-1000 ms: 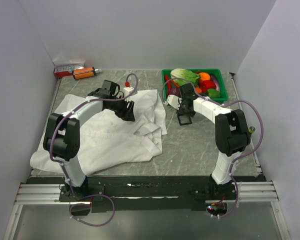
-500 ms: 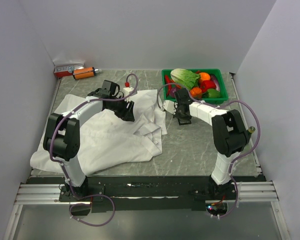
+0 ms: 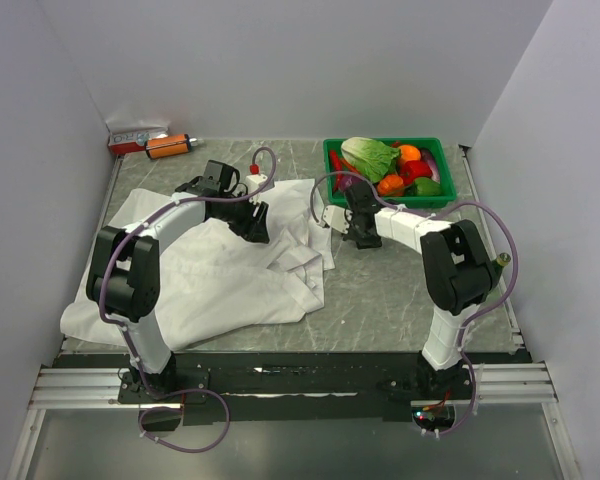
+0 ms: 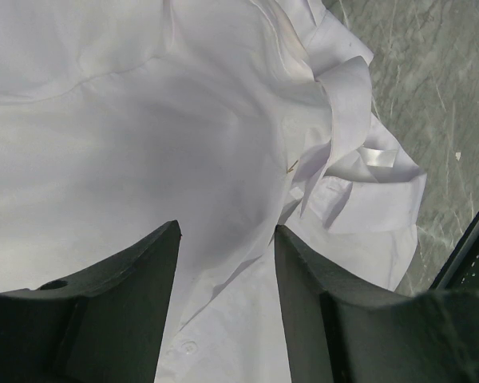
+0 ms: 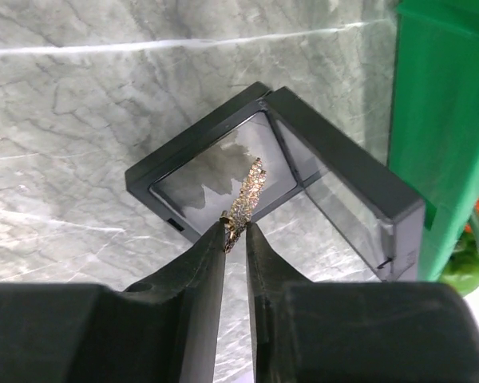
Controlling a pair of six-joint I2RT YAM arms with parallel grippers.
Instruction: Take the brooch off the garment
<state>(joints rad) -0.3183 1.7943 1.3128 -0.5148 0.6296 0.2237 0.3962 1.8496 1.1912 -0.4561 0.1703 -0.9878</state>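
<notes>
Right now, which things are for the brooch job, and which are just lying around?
For the job: brooch, right end effector starting to release it, white shirt, probably the open black case.
Lying about: green basket of vegetables, orange bottle, red-and-white box.

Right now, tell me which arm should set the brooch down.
Right. Its claw is starting to open on the brooch, which hangs just over the open black case on the table. The left claw is open above the white shirt and holds nothing.

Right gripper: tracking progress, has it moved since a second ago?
Yes: the right gripper, pinching the brooch, shifted left from the green basket toward the shirt.
</notes>
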